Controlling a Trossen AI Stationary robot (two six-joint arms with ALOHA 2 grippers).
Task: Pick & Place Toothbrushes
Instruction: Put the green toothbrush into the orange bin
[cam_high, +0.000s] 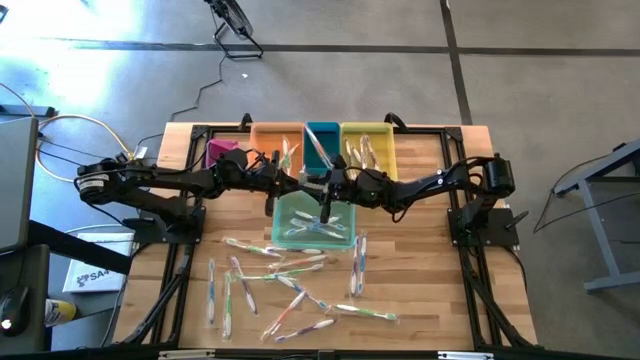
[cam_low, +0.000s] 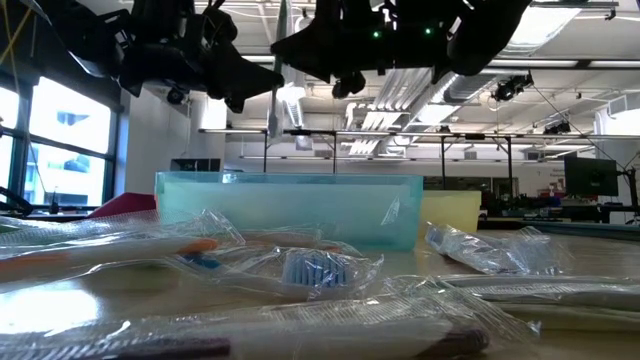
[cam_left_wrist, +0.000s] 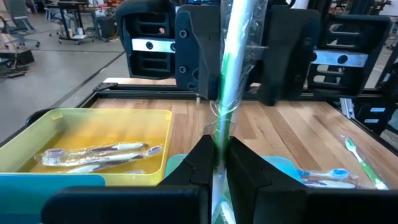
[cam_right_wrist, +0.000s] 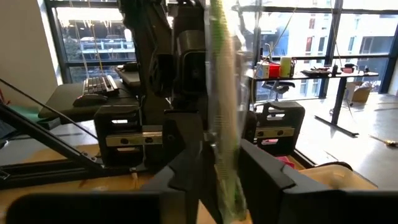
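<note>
A toothbrush (cam_left_wrist: 231, 74) with a green handle, in a clear wrapper, stands upright between my two grippers, above the pale green bin (cam_high: 296, 236). My left gripper (cam_left_wrist: 219, 152), reaching in from the table's left (cam_high: 298, 185), is shut on it. My right gripper (cam_right_wrist: 221, 168) faces it from the table's right (cam_high: 338, 186), open, with one finger on either side of the same toothbrush (cam_right_wrist: 222, 106). Several more wrapped toothbrushes (cam_high: 292, 290) lie flat on the near half of the wooden table. My left gripper pinches the wrapped green handle (cam_left_wrist: 221, 132) between its two fingers. The fingers come level from the table's left and lie across the toothbrush. It stands upright and lifted clear, rising well above the fingers. My right gripper flanks the wrapper (cam_right_wrist: 225, 149); whether its fingers touch it, I cannot tell.
Along the far edge stand a pink bin (cam_high: 222, 152), an orange bin (cam_high: 272, 140), a blue bin (cam_high: 322, 132) and a yellow bin (cam_high: 368, 132), the yellow one (cam_left_wrist: 37, 127) holding toothbrushes. A black frame (cam_high: 170, 270) borders the table.
</note>
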